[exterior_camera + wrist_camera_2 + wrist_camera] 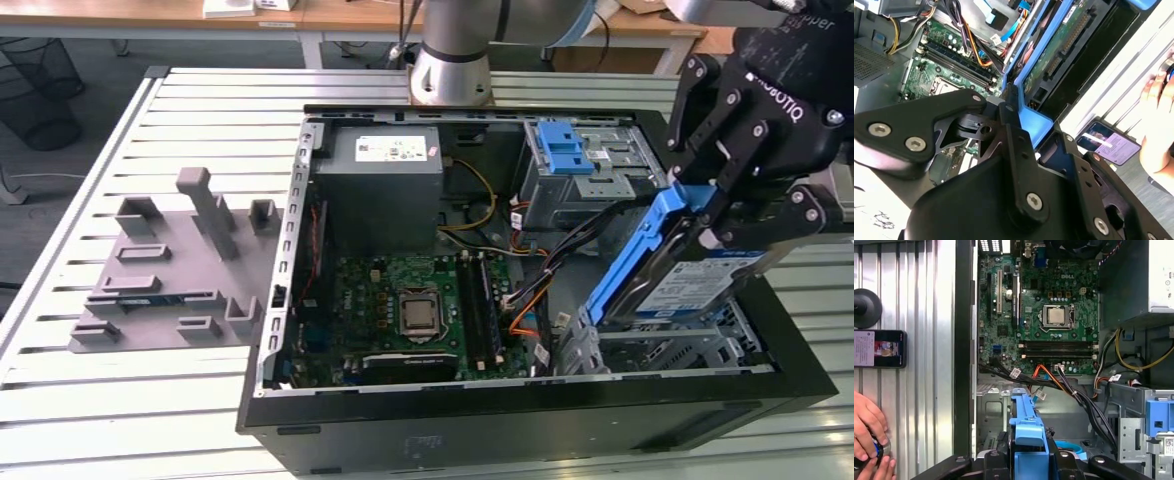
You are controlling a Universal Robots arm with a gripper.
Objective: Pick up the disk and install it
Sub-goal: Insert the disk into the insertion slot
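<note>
Disk: the disk (pixel 687 285) is seen in its blue carrier frame, tilted steeply on edge, with the white-and-blue label turned to the exterior view's right. It is held above the lower drive cage (pixel 674 350) at the front corner of the open computer case (pixel 534 415), on the exterior view's right.

Carrier frame: in the second wrist view the blue frame (pixel 1029 112) is seen between the dark finger links, with the connector edge of the disk turned toward the motherboard side.

Gripper: the gripper (pixel 714 215) is closed on the upper part of the disk and its frame; the fingers are clamped on the blue plastic, as is also shown in the first wrist view (pixel 1029 440).

Progress: the pick-up is judged as done, because the disk is lifted free and is carried by the gripper. The installing is not finished: the disk is not yet seated flat in the cage, it is only positioned over it and tilted.

Surroundings: the motherboard (pixel 414 315) and the grey power supply (pixel 380 185) are seen inside the case; a blue latch piece (pixel 563 148) is on the upper metal bay. A grey fixture (pixel 174 265) is lying on the slatted table (pixel 80 400), right beside the case.

Person: a hand (pixel 866 432) is seen on the table beside the case, near a phone (pixel 879 348).
</note>
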